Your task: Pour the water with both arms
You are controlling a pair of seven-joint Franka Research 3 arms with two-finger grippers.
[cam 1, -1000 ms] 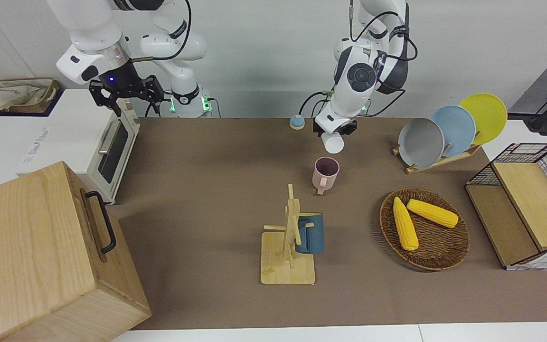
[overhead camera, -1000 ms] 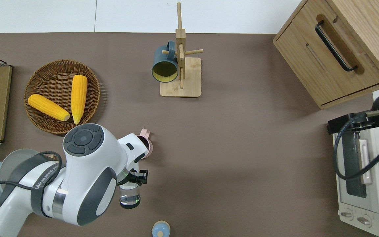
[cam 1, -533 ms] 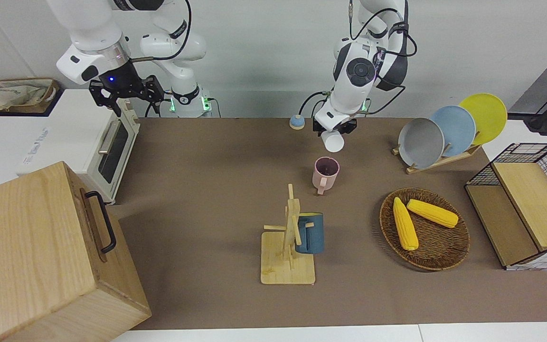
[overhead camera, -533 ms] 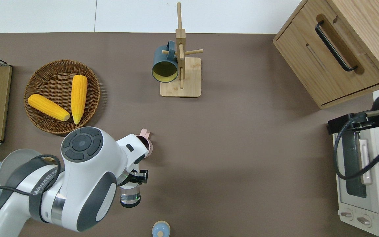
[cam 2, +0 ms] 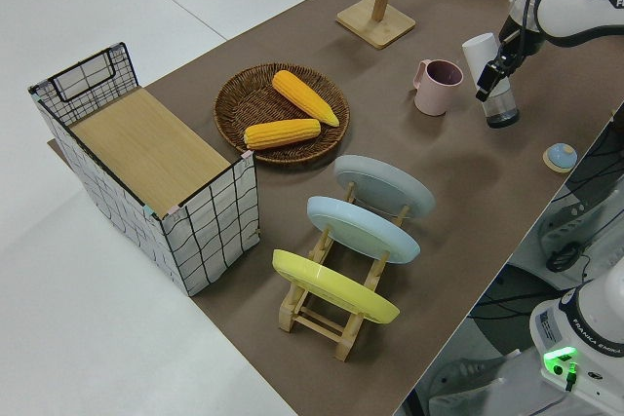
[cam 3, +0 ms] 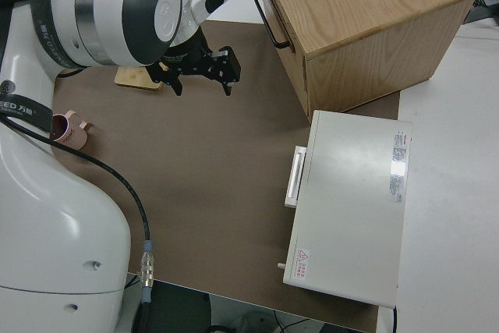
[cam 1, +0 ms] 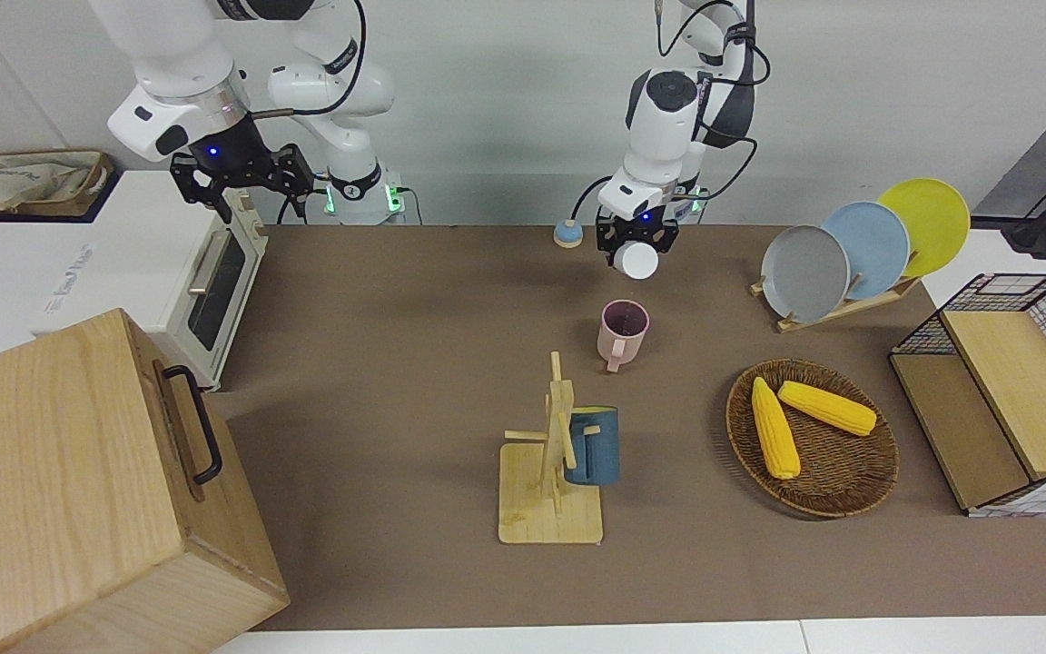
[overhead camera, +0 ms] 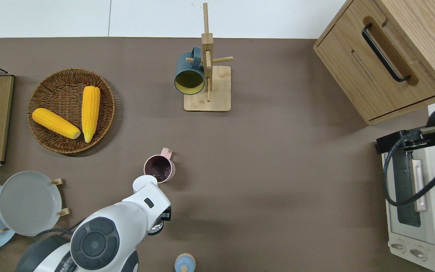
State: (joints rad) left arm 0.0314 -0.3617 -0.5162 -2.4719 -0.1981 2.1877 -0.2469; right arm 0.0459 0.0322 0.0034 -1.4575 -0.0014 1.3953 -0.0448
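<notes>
The left gripper [cam 1: 636,238] has its jaws clamped on a clear plastic bottle with a white upper end, held tilted in the air over the brown bench [cam 1: 414,363], just on the robots' side of the pink handled mug [overhead camera: 159,169]. What looks like a little water sits in the bottle's lower end. The bottle's small blue cap [overhead camera: 184,262] lies nearer the robots. The right arm is parked, its gripper [cam 3: 200,69] with jaws spread apart.

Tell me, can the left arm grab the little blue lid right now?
Probably not yet. The left gripper is already shut on the clear bottle, so it has no free grip, though the blue lid sits uncovered on the table close to it.
</notes>
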